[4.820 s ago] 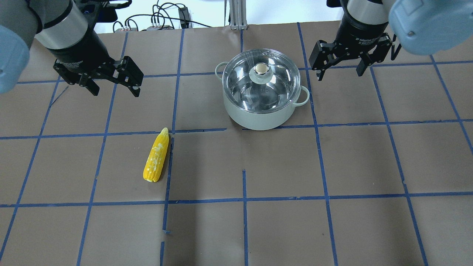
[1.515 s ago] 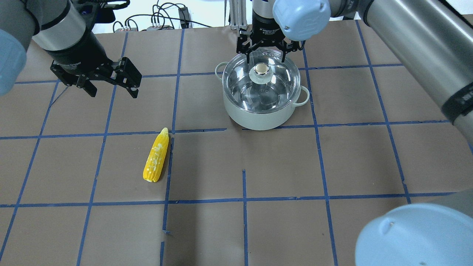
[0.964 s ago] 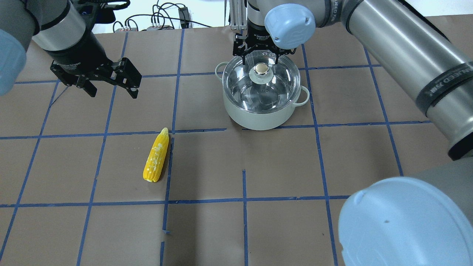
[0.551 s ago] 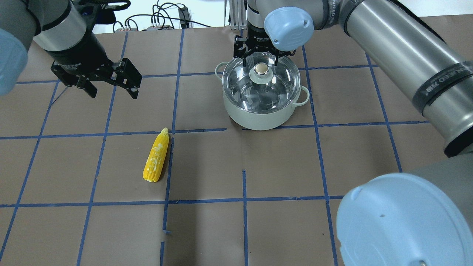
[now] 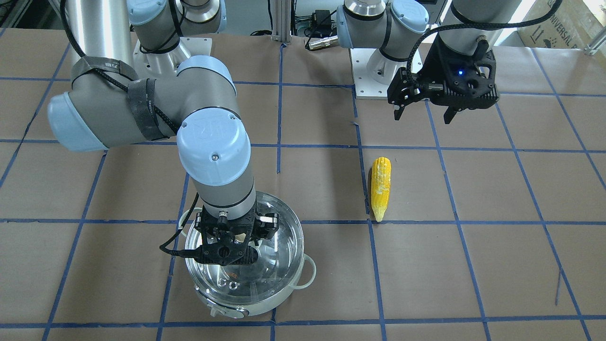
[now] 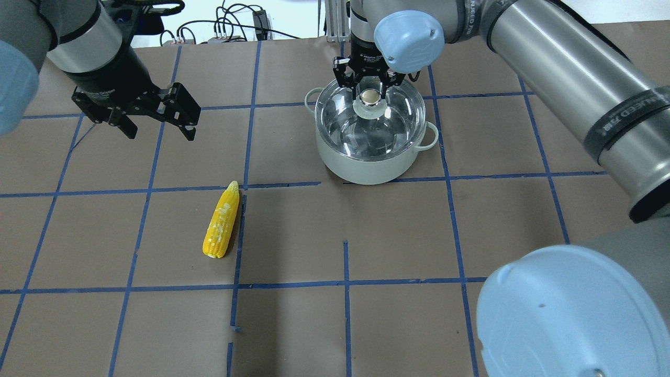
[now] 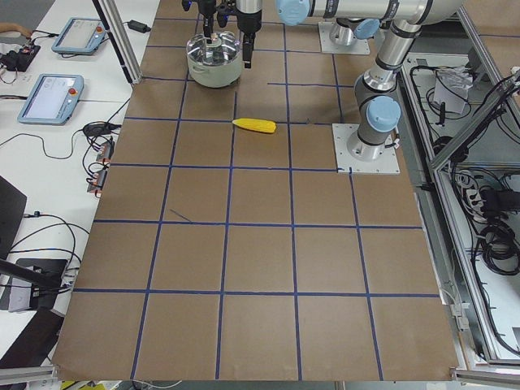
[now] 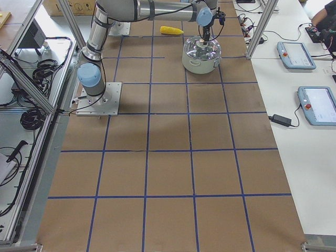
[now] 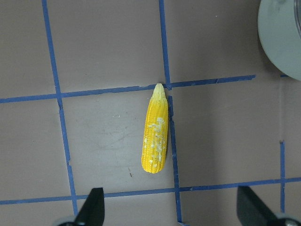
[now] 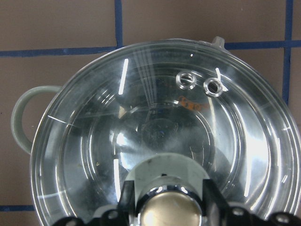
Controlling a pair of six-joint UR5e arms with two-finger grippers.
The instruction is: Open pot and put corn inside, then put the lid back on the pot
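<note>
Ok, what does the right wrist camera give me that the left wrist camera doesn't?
Only the right wrist view: the lid seated on the pot, its two vent holes, and the right gripper closing on the knob. Only the left wrist view: the corn lying loose on the table, and the left gripper, open, at the bottom edge. Both: the pot, only a sliver in the left wrist view's top right corner, and the brown table with blue tape lines.

Bright even light, glare streaks on lid (image 10: 160,125).
</note>
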